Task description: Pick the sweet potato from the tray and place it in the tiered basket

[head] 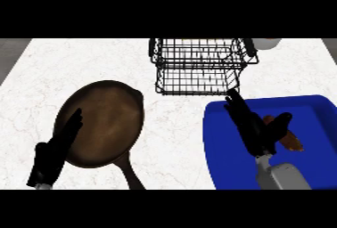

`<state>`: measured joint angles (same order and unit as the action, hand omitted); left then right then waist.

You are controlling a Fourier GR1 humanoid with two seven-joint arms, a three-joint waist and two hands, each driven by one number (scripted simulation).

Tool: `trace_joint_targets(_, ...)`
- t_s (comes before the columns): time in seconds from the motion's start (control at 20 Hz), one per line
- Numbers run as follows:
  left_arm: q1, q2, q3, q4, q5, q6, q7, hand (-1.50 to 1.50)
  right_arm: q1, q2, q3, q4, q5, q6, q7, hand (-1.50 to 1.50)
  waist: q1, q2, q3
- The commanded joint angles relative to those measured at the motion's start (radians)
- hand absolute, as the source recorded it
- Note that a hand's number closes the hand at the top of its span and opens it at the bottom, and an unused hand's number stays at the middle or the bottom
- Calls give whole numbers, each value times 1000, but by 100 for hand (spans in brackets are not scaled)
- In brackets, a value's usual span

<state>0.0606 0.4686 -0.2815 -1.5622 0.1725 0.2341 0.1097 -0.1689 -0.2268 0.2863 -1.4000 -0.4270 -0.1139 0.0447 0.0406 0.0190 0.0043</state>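
My right hand (253,127) is open over the blue tray (223,151), thumb beside the sweet potato (289,139) near the tray's middle, nothing gripped. Risk: fingers close left of it and nudge it away. Left hand (56,149) rests open over the pan (105,122); tiered basket (201,67) sits far.

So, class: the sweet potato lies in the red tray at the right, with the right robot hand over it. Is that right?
Not quite: the tray is blue, not red. The head view shows the sweet potato lying in it, with the right robot hand over it.
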Motion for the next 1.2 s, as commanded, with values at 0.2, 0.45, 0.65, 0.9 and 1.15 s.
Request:
trace_joint_targets(0.2, -64, -70, 11, -31, 86, -31, 25, 0, -120, -317, -7, -189, 209, 286, -339, 150, -74, -39, -5)
trace_joint_targets(0.45, -111, -139, 10, -19, 154, -55, 34, 0, -42, -345, -316, -99, 255, 38, -646, -150, -109, -16, 1)
trace_joint_targets(0.65, -142, -148, 10, 9, 142, -54, 38, 0, 121, -418, -263, -42, 419, 109, -993, -150, -82, -15, 0)
trace_joint_targets(0.9, -191, -135, 39, 9, 166, -69, 92, 0, 285, -512, -294, -92, 617, -67, -1036, -150, -90, -25, -5)
trace_joint_targets(1.15, -187, -149, 38, 41, 145, -60, 65, 0, 445, -490, -331, -244, 812, -318, -850, -150, -114, -31, -9)
